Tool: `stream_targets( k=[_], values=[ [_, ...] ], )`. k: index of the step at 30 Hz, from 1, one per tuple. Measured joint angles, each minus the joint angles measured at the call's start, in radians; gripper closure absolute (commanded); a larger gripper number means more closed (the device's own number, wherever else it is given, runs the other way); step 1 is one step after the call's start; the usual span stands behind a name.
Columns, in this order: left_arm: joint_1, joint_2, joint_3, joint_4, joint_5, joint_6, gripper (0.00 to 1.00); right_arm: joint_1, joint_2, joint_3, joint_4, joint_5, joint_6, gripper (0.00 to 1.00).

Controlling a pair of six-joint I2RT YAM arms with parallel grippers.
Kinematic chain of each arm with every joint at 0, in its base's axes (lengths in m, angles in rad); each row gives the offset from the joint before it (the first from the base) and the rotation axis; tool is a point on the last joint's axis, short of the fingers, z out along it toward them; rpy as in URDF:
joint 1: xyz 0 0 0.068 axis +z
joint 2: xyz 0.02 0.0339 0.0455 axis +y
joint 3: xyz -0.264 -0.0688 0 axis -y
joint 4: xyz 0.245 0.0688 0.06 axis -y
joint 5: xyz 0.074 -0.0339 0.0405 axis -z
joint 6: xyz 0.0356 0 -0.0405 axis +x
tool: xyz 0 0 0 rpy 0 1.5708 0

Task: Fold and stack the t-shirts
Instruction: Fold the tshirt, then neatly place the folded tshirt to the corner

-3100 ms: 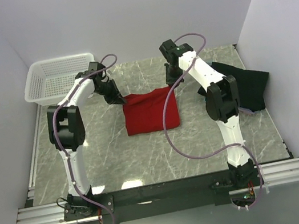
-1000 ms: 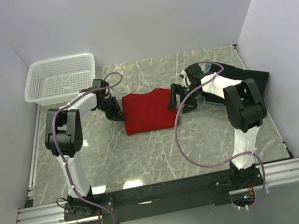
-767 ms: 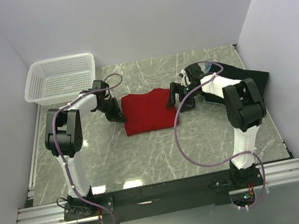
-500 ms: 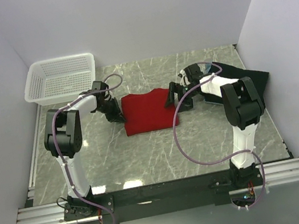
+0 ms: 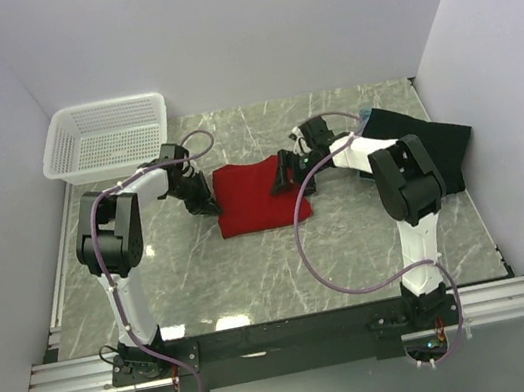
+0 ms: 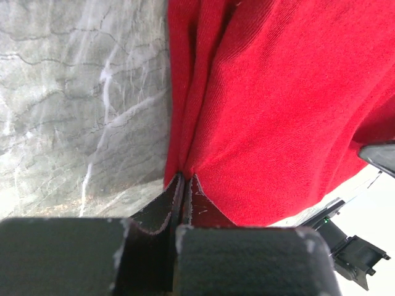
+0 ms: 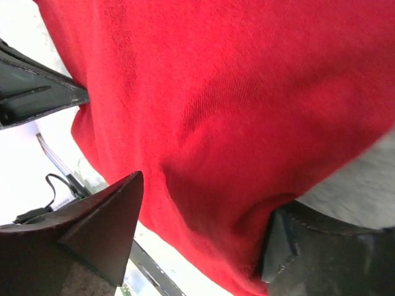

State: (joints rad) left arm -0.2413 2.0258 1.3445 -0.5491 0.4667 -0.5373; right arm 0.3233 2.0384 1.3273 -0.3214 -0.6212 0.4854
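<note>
A bright red t-shirt (image 5: 254, 195) lies folded in a rectangle on the middle of the table. My left gripper (image 5: 208, 205) is low at its left edge. In the left wrist view that gripper (image 6: 184, 177) is shut, and the red t-shirt (image 6: 278, 111) puckers into its tips. My right gripper (image 5: 284, 174) is at the shirt's right edge. In the right wrist view it (image 7: 207, 216) is open, with the red t-shirt (image 7: 234, 92) bulging between its two fingers. A black t-shirt (image 5: 432, 151) lies crumpled at the right, with a light blue edge (image 5: 363, 117) beside it.
A white mesh basket (image 5: 107, 137) stands at the back left corner. The grey marble table (image 5: 255, 268) ends at white walls on the left, back and right. Purple cables loop from both arms over the near half of the table.
My right gripper has slid left from beside the black t-shirt onto the red t-shirt's right edge, and its jaws have opened. The left gripper has closed on the left edge.
</note>
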Motion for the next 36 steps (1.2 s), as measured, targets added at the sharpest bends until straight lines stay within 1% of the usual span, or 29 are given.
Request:
stream_targets(
  k=[1, 3, 4, 5, 6, 7, 8, 11, 15, 20, 25, 36],
  values=[
    [0.0, 0.0, 0.0, 0.001, 0.001, 0.001, 1.0, 0.004, 0.005, 0.004, 0.001, 0.002, 0.003, 0.41],
    [0.0, 0.0, -0.002, 0.004, 0.006, 0.003, 0.91, 0.014, 0.015, 0.01, 0.001, 0.024, 0.003, 0.57],
    [0.0, 0.0, -0.004, 0.006, 0.008, 0.003, 0.84, 0.017, 0.019, 0.01, -0.001, 0.036, 0.004, 0.74],
    [0.0, 0.0, -0.005, 0.008, 0.008, 0.003, 0.71, 0.019, 0.022, 0.01, -0.003, 0.043, 0.002, 0.81],
    [0.0, 0.0, -0.005, 0.01, 0.011, 0.002, 0.65, 0.022, 0.024, 0.01, -0.007, 0.058, 0.005, 0.87],
    [0.0, 0.0, -0.005, 0.015, 0.024, -0.001, 0.6, 0.023, 0.025, 0.01, -0.011, 0.064, 0.009, 0.97],
    [-0.002, -0.003, -0.005, 0.019, 0.031, -0.002, 0.52, 0.023, 0.025, 0.01, -0.015, 0.072, 0.009, 1.0],
    [-0.008, -0.014, -0.003, 0.022, 0.04, -0.003, 0.42, 0.026, 0.023, 0.028, -0.05, 0.1, 0.01, 1.0],
    [-0.014, -0.021, 0.006, 0.01, 0.039, -0.005, 0.36, 0.028, 0.022, 0.086, -0.146, 0.167, -0.016, 1.0],
    [-0.006, -0.03, 0.005, -0.013, 0.007, -0.002, 0.34, 0.016, -0.006, 0.158, -0.282, 0.261, -0.067, 1.0],
    [0.018, -0.043, -0.022, -0.018, 0.006, -0.002, 0.34, -0.039, -0.034, 0.254, -0.435, 0.368, -0.139, 1.0],
    [0.023, -0.084, -0.09, 0.026, 0.011, -0.01, 0.34, -0.109, -0.045, 0.496, -0.681, 0.536, -0.224, 1.0]
  ],
)
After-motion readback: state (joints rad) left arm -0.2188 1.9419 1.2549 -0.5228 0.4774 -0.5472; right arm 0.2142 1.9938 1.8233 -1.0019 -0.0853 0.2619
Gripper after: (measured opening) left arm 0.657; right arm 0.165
